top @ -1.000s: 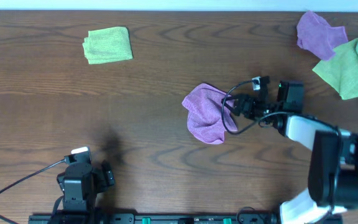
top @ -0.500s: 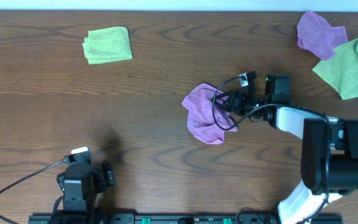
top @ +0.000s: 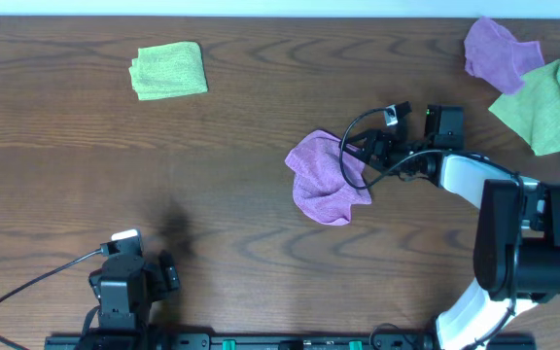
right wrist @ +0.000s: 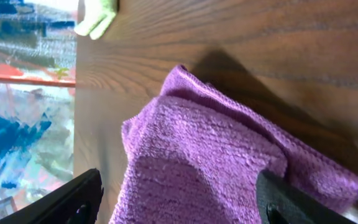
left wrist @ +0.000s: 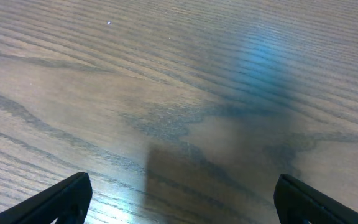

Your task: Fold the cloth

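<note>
Right gripper has swung round to the cloth, crumpled at the middle of the table; its jaws stand wide, straddling a raised fold, presumably to pinch an edge for spreading; left gripper hangs wide over the wood, parked out of the way.

From overhead, looking straight down from high on the whole table. From the left wrist, close and tilted down at bare wood ahead of wide-apart jaws. From the right wrist, rolled sideways, close on the cloth between the jaws. Shared with overhead: that cloth, plus a green cloth far beyond the jaws.
</note>
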`<state>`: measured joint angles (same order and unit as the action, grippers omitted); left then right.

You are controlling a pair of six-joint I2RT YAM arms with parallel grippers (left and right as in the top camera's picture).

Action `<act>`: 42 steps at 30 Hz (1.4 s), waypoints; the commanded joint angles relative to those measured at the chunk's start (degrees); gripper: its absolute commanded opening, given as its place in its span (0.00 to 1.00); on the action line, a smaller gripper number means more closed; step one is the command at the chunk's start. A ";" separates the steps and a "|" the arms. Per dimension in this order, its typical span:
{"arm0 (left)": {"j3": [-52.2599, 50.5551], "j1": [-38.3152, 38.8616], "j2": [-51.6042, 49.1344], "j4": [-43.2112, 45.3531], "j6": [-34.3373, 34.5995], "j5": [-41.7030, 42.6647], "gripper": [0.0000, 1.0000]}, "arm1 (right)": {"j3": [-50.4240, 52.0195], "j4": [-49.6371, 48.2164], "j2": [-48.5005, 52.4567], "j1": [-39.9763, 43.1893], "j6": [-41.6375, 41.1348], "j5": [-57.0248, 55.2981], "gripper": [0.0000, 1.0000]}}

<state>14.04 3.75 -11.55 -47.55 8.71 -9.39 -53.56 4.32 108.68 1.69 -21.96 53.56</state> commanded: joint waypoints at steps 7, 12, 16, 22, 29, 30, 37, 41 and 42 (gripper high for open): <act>-0.52 -0.35 0.33 -3.65 -1.46 -0.85 0.95 | -0.59 4.61 -1.20 0.28 2.73 -7.26 0.79; -0.52 -0.35 0.33 -3.65 -1.44 -0.85 0.95 | -0.59 4.22 -1.20 -0.04 3.06 -7.08 0.79; -0.52 -0.35 0.33 -3.65 -1.46 -0.85 0.95 | -0.59 3.21 -0.63 -1.07 4.00 -7.26 0.71; -0.52 -0.35 0.33 -3.65 -1.46 -0.85 0.95 | -0.59 1.33 0.09 -3.39 3.10 -7.04 0.58; -0.52 -0.35 0.33 -3.65 -1.46 -0.85 0.95 | -0.59 1.95 0.11 -4.35 2.40 -11.76 0.56; -0.52 -0.35 0.33 -3.65 -1.46 -0.85 0.95 | -0.59 2.08 0.09 -4.35 2.43 -13.18 0.55; -0.52 -0.35 0.33 -3.65 -1.46 -0.85 0.95 | -0.59 1.44 0.09 -4.35 2.47 -17.62 0.56; -0.52 -0.35 0.33 -3.65 -1.46 -0.85 0.95 | -0.59 0.81 0.09 -4.37 2.23 -15.39 0.41; -0.52 -0.35 0.33 -3.65 -1.46 -0.85 0.95 | -0.59 0.83 0.09 -4.37 2.25 -15.41 0.32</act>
<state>14.04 3.75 -11.55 -47.55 8.71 -9.39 -53.58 5.17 108.66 -2.17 -19.53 38.44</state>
